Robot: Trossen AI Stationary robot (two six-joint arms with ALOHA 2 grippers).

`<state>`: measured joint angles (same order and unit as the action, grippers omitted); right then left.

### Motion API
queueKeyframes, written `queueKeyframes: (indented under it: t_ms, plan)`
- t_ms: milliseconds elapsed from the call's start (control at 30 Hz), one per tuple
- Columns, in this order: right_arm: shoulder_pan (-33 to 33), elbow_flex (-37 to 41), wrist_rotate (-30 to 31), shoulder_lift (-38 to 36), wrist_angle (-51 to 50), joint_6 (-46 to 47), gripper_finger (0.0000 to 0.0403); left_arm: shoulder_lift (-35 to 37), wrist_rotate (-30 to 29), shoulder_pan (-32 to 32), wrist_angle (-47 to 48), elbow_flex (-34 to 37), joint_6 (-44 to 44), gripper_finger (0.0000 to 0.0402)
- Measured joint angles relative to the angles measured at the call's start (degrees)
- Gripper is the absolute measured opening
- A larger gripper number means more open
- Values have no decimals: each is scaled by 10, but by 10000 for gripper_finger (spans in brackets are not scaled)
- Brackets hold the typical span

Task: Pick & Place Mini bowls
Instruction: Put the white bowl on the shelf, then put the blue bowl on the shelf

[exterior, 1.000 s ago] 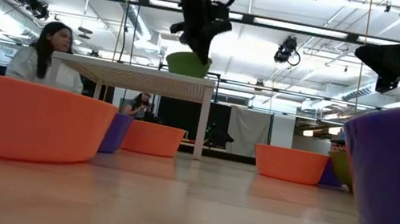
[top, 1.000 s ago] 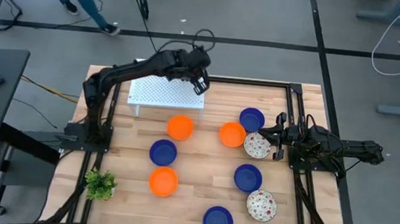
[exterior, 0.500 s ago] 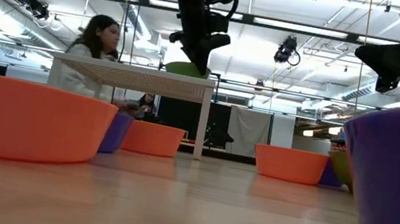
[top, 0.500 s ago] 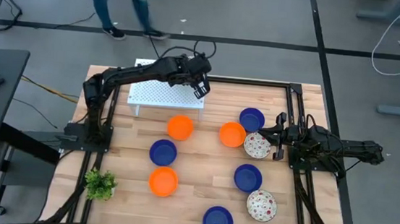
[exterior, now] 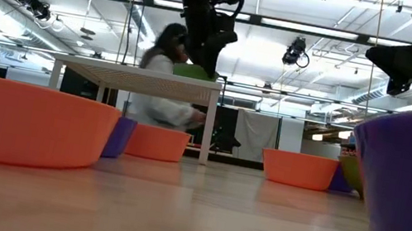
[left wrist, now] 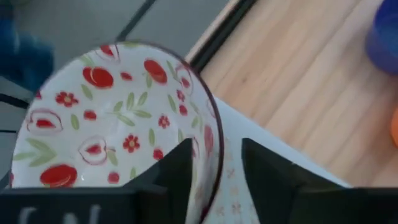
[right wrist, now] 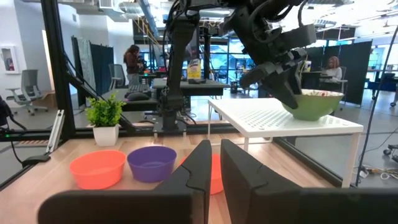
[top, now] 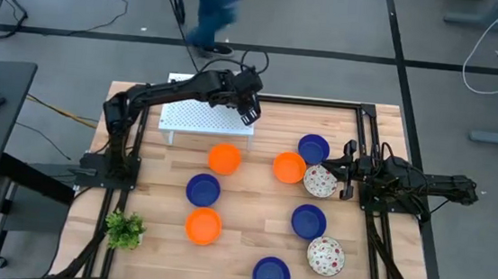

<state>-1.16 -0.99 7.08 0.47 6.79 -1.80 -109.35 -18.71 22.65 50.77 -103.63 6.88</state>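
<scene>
A mini bowl, white inside with red speckles [left wrist: 118, 124] and green outside [right wrist: 318, 103], sits by its base on the far right corner of the white perforated rack [top: 201, 117]. My left gripper [left wrist: 214, 155] is open over its rim, one finger inside the bowl and one outside; whether either touches the rim, I cannot tell. Several other mini bowls lie on the table: orange [top: 224, 158], blue [top: 203, 190], speckled [top: 319, 180]. My right gripper [top: 347, 171] waits shut by the table's right edge, beside that speckled bowl, holding nothing.
More bowls stand at the near side: orange [top: 203, 226], blue [top: 309, 222], speckled [top: 325, 255], blue [top: 270, 276]. Another orange [top: 289, 167] and blue [top: 313, 148] sit mid-right. A small green plant [top: 123, 230] stands at the near left. A person [top: 211, 10] walks beyond the far edge.
My left gripper has gone down a little over the rack's far right corner with the speckled bowl, which was just above the rack and now sits on its top. A person has walked past behind the table.
</scene>
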Motion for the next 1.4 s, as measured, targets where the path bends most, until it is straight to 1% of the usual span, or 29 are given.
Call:
queueKeyframes:
  t_ms: [167,267,367,433,533,633,800,933,1000,1033,1100,1233,1300,1400]
  plan:
    - [0,0,0,0,0,-1,40,33,56,-9,82,-50,19,196]
    - [0,0,0,0,0,-2,40,59,60,-30,143,-68,40,203]
    - [0,0,0,0,0,-2,40,96,40,-70,199,-70,63,201]
    - [0,0,0,0,0,-2,40,115,17,-110,242,-71,85,197]
    - [0,0,0,0,0,-2,40,129,-35,-186,291,-67,138,190]
    - [0,0,0,0,-1,-1,40,145,-87,-271,296,-36,204,186]
    - [0,0,0,0,-1,0,40,146,-154,-398,277,59,356,186]
    - [0,0,0,0,2,0,40,144,-203,-462,167,162,486,186]
    - [0,0,0,0,7,0,40,144,-204,-472,103,208,549,186]
    - [0,0,0,0,9,0,40,144,-194,-470,69,226,571,186]
    - [0,0,0,0,15,0,40,144,-154,-461,22,260,584,186]
    - [0,0,0,0,23,-4,40,144,-103,-436,-32,317,605,188]
    - [0,0,0,0,25,-6,40,144,-78,-423,-38,336,614,197]
    - [0,0,0,0,24,-7,40,144,-41,-405,-86,363,615,218]
